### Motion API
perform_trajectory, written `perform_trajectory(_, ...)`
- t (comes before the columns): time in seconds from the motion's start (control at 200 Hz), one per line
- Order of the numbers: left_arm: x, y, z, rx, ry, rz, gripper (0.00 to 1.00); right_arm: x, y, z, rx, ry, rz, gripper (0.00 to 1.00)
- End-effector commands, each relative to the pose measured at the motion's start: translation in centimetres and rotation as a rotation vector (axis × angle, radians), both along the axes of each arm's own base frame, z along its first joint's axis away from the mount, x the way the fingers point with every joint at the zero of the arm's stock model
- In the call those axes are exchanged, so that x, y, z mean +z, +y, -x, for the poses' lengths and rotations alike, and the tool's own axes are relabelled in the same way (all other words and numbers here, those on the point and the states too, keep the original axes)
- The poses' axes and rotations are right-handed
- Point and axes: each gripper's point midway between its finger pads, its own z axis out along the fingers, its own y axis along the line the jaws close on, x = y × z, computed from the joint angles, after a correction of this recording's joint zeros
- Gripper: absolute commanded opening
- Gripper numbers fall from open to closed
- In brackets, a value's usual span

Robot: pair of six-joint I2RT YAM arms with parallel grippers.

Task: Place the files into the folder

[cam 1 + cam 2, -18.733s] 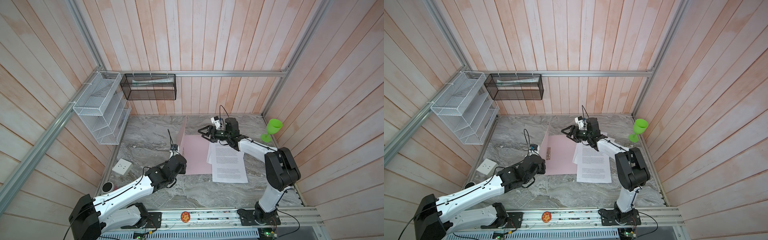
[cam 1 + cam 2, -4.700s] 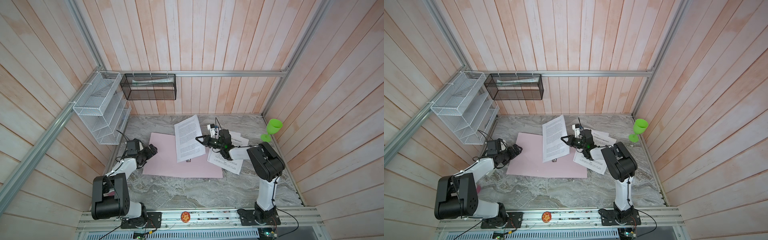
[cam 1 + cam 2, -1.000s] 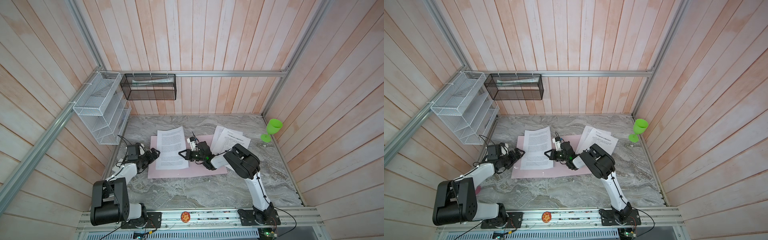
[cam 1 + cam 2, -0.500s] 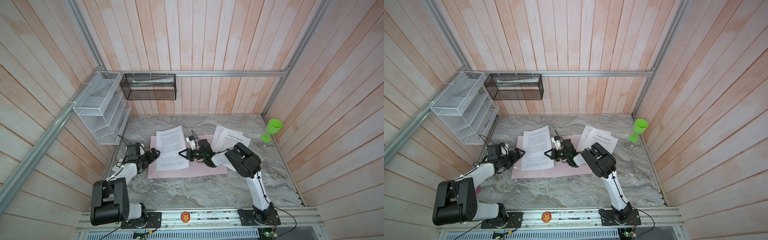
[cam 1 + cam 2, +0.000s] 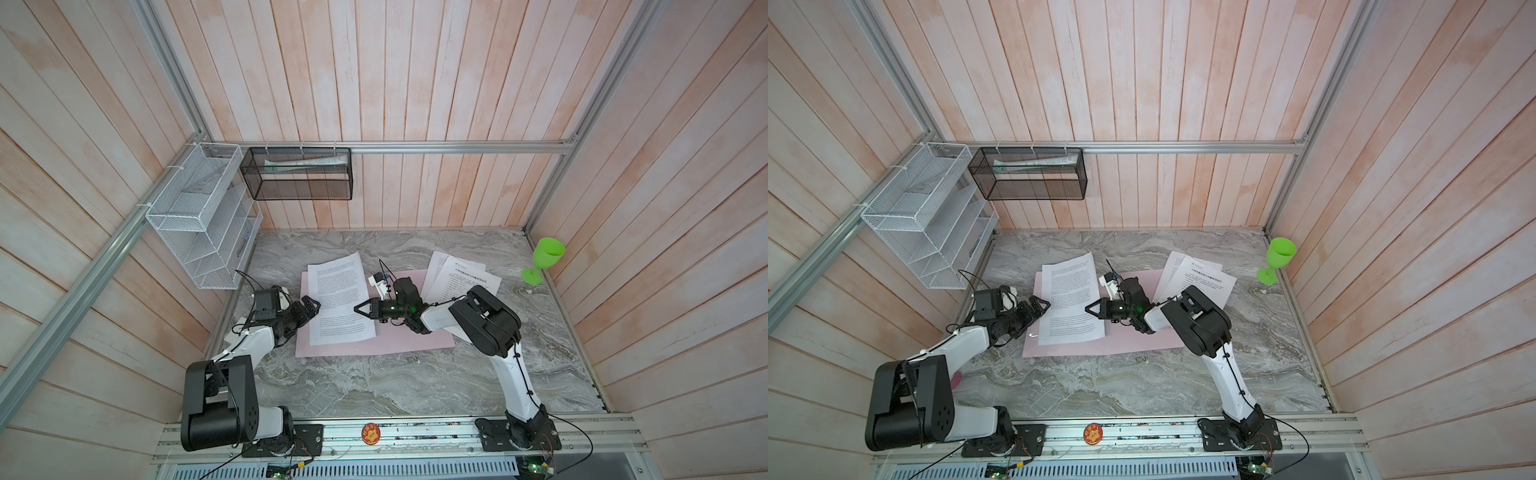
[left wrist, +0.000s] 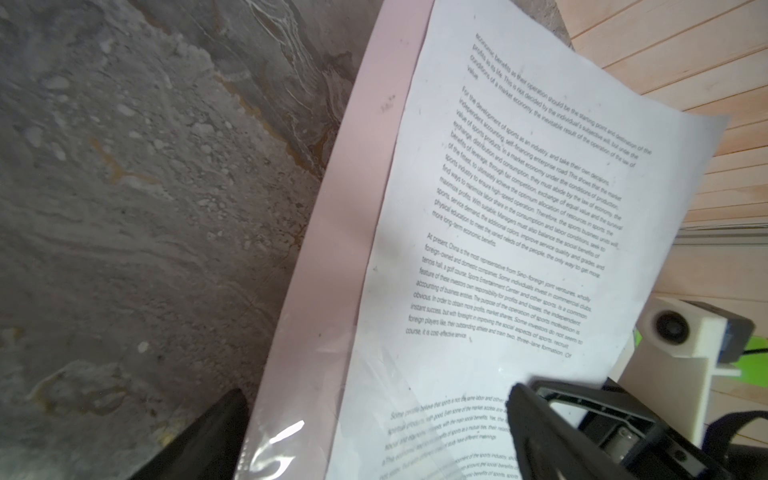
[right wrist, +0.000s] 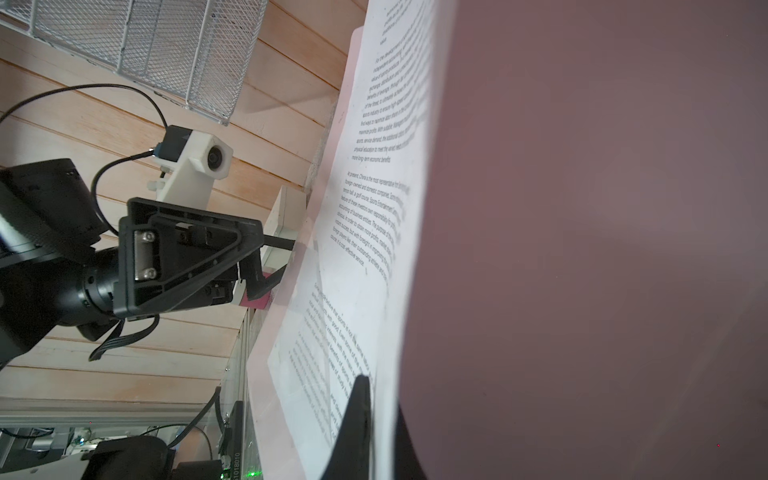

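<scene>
Your right claw (image 5: 358, 309) is clenched on the right edge of one printed sheet (image 5: 338, 297), roughly midway along it. The right wrist view shows its black fingertips (image 7: 358, 415) pinched together at that edge. Your left claw (image 5: 312, 304) is released, jaws wide, at the sheet's left edge. It straddles the left border of the pink folder (image 5: 399, 345), and you cannot tell whether it touches either. The sheet lies on the folder's left half, its far end overhanging the folder's far edge and curling up. The folder lies opened flat in the middle of the desk (image 5: 395, 382). The other files (image 5: 465, 276), a fanned stack with a bold heading on top, overlap the folder's far right corner, partly under your right arm. Right of them, by the wall, sits a green goblet (image 5: 544, 259).
</scene>
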Motion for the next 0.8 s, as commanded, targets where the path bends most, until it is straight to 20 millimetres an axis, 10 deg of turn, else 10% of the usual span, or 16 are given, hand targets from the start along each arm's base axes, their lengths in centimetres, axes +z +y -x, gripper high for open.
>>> perform_trajectory(0.0, 0.3, -0.23, -0.71, -0.007, -0.026, 0.009, 0.99, -1.67, -0.19, 0.14, -0.042, 0.085, 0.006, 0.0)
perform_trajectory(0.795, -0.24, -0.81, -0.7, 0.006, -0.025, 0.03, 0.98, -1.7, 0.23, 0.5, -0.083, 0.201, -0.025, 0.0)
